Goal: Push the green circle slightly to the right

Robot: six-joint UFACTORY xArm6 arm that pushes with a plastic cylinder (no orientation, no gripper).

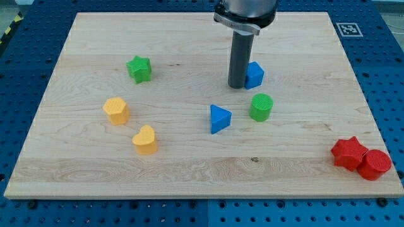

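Near board centre, we note the green circle (pixel 261 107) lying right of the blue triangle (pixel 219 118). Our bare rod's tip (pixel 237 86) sits just far-left of it, touching the blue cube (pixel 254 75).

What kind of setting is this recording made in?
Most likely a robotics lab bench. A wooden board lies on a blue perforated table, with a fiducial marker at its corner and small coloured blocks scattered about. My tip stands up-left of the green circle, beside the blue block.
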